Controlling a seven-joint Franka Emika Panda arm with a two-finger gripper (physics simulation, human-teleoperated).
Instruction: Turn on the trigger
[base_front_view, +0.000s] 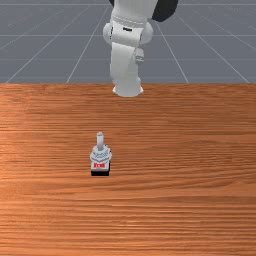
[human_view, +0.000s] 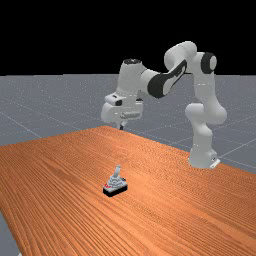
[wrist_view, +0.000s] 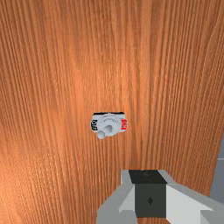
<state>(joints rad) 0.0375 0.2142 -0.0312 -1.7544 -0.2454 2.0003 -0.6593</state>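
Grey, metallic-looking toggle switch with black base stands on orange-brown wooden surface, well below our white two-finger tool, which we hold closed.

Front faces arm, far stands back, wrist looks down, all sharing tabletop.

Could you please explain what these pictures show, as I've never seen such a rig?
The machine is a white and grey robot arm with a gripper. The front view faces it, the far view stands farther off, and the wrist view looks down from its hand. On the orange-brown wooden table sits a small grey toggle switch with a black base; its lever leans away from the red ON label. The gripper is above, apart from it, holding nothing.
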